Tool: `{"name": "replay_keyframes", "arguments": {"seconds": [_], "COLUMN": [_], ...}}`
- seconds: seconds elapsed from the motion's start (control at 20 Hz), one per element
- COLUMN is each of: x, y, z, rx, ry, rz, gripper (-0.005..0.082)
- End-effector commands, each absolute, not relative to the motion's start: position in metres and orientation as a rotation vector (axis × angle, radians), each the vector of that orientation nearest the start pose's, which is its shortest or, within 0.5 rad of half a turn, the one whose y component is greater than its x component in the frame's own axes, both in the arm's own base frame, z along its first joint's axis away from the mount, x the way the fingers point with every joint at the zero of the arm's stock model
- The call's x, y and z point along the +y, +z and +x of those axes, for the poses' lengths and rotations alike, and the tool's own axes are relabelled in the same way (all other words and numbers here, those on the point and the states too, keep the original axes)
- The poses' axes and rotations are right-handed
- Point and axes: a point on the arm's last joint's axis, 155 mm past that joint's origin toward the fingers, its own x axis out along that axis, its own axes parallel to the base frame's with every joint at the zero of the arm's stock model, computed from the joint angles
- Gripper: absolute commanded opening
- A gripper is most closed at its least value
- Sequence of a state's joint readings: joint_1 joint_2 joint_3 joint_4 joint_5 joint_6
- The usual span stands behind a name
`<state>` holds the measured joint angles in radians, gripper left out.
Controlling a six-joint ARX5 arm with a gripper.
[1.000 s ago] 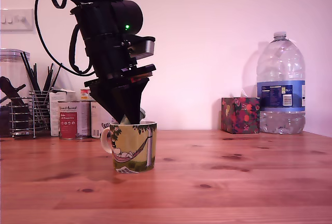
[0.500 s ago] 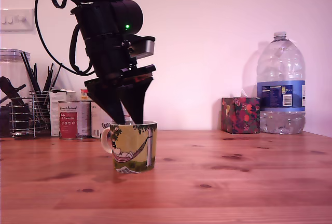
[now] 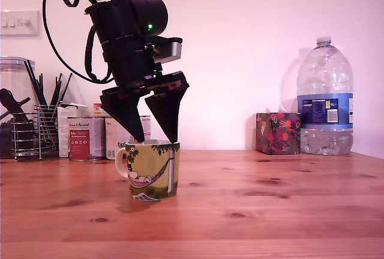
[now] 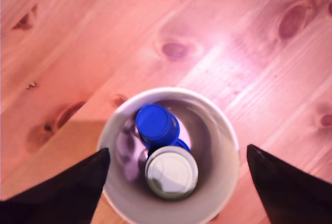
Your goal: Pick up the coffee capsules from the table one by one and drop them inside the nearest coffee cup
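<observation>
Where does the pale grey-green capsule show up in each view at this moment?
Exterior view: not visible; the mug wall hides whatever lies inside.
Wrist view: the pale capsule lies inside the mug, beside a blue capsule.
Shared landmark: the mug, directly under the open gripper, whose dark fingers flank its rim in the wrist view.

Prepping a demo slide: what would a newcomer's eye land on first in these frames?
First, the black gripper with its jaws spread wide, poised right over the yellow-green coffee cup on the reddish wooden table. Next, in the wrist view, the inside of the cup: a bright blue capsule and a pale grey-green capsule lying together. Then the big water bottle at the exterior view's right.
</observation>
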<state>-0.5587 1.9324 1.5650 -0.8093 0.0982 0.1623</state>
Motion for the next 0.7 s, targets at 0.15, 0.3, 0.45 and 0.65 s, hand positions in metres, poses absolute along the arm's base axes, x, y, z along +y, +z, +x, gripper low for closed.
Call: {"name": "replay_keyframes", "arguments": {"seconds": [0.15, 0.3, 0.45, 0.65], "x": [-0.266, -0.268, -0.262, -0.253], "y": [0.136, 0.152, 0.165, 0.188], "z": [0.379, 0.375, 0.370, 0.357], "rx": [0.982, 0.906, 0.800, 0.663], "ry": [-0.711, -0.732, -0.719, -0.715], "rz": [0.392, 0.364, 0.307, 0.249], "gripper": [0.0039, -0.0016, -0.0017, -0.0017]}}
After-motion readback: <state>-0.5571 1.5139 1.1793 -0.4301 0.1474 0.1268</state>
